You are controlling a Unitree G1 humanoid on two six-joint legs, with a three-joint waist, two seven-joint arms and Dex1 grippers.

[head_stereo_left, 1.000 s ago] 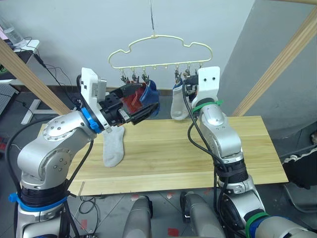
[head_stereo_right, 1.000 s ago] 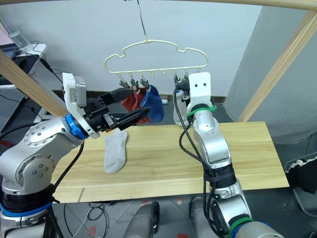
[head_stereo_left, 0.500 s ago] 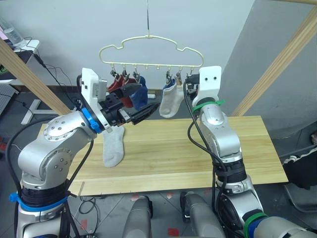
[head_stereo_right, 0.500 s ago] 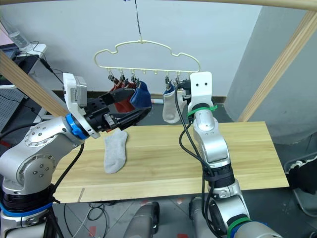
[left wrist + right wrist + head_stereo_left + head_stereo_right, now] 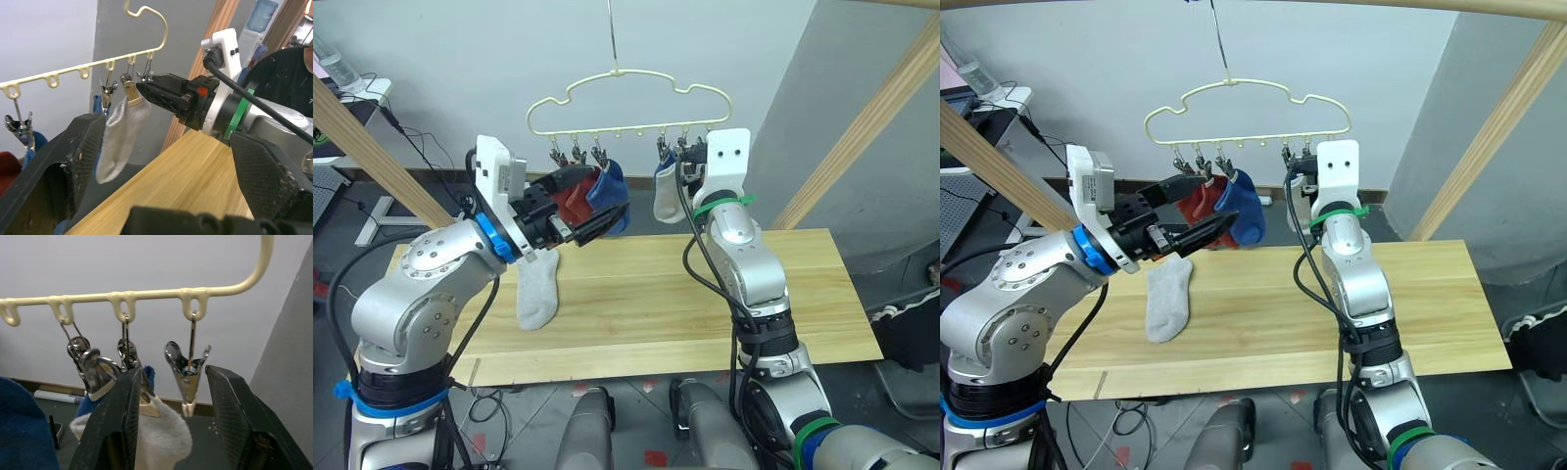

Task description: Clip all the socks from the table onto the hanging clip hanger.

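Beneath the clip hanger (image 5: 628, 101), the right tool (image 5: 168, 431) spreads its fingers around an empty end clip (image 5: 187, 377), the left tool (image 5: 1197, 211) gapes near hung socks (image 5: 603, 192), and one grey sock (image 5: 536, 289) lies on the surface (image 5: 685, 304).

Grey sock (image 5: 1168, 299) on table (image 5: 1332, 304)

Slanted wooden poles (image 5: 867, 127) frame the scene; a water bottle (image 5: 257, 14) stands behind

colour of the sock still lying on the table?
Light grey sock, clearest in the right eye view.
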